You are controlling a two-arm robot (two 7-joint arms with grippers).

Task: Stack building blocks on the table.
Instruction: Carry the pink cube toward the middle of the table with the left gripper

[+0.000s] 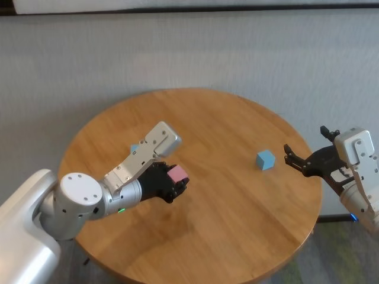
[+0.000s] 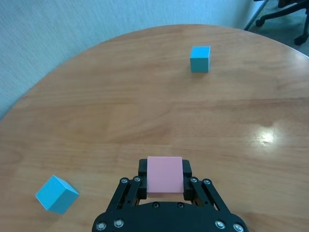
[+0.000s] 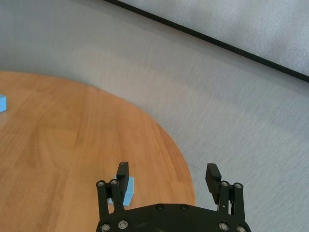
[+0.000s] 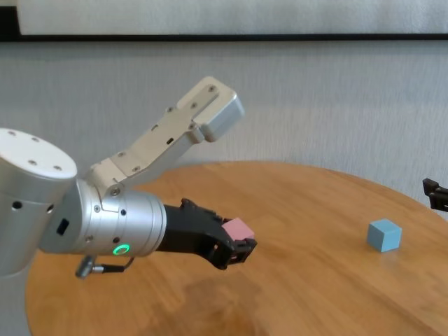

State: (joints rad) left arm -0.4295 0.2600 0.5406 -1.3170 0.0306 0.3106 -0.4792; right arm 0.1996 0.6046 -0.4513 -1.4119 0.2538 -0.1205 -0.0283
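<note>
Head view, left gripper (image 1: 175, 184): over the surface (image 1: 225, 136) a little toward 8 o'clock of its middle, fingers clamped on the pink block (image 1: 177, 173), which is held off the wood.
Head view, far blue block (image 1: 266, 159): on the surface toward 3 o'clock, well apart from the pink one.
Head view, near blue block (image 1: 135, 147): a corner shows behind the left arm, toward 9 o'clock; the rest is hidden.
Head view, right gripper (image 1: 288, 158): fingers spread, at the 3 o'clock rim, just beside the far blue block, holding nothing.

Left wrist view, left gripper (image 2: 165, 180): fingers (image 2: 187, 169) pressed on two opposite sides of the pink block (image 2: 165, 174).
Left wrist view, blue blocks: one (image 2: 56, 194) near the gripper, turned corner-on; the other (image 2: 200, 58) far off across the surface (image 2: 145, 106).

Right wrist view, right gripper (image 3: 168, 175): fingers (image 3: 213, 177) wide apart, nothing between them, hanging past the rim of the surface (image 3: 72, 140).
Right wrist view, blue block (image 3: 124, 190): on the surface behind one finger, partly hidden.

Chest view, left gripper (image 4: 236, 249): above the surface (image 4: 315, 280), shut around the pink block (image 4: 238, 227).
Chest view, blue block (image 4: 384, 234): toward 3 o'clock on the surface.
Chest view, right gripper (image 4: 435, 194): only a tip shows at 3 o'clock; fingers not readable here.
</note>
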